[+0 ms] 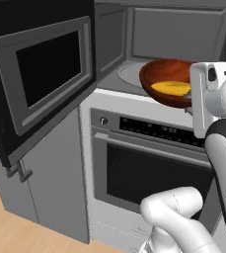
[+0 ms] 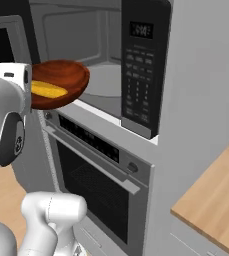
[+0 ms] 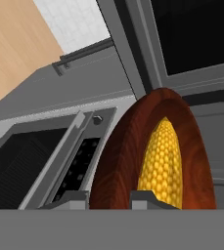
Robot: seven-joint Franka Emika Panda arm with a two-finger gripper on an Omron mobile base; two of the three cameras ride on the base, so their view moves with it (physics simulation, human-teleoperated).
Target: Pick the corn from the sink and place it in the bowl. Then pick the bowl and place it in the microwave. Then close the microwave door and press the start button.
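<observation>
Hand view: gripper (image 3: 109, 196) pinching the bowl (image 3: 118, 161) rim, corn (image 3: 161, 163) aboard.
Bowl hangs at the microwave (image 1: 169, 29) mouth's front edge; placing, door (image 1: 40, 74) closing, start remain.

The bowl (image 1: 169, 79), held above the microwave (image 1: 134, 74) floor, carries the corn (image 1: 171, 88).

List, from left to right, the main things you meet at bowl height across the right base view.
gripper → corn → bowl → microwave cavity → keypad → grey wall
</observation>
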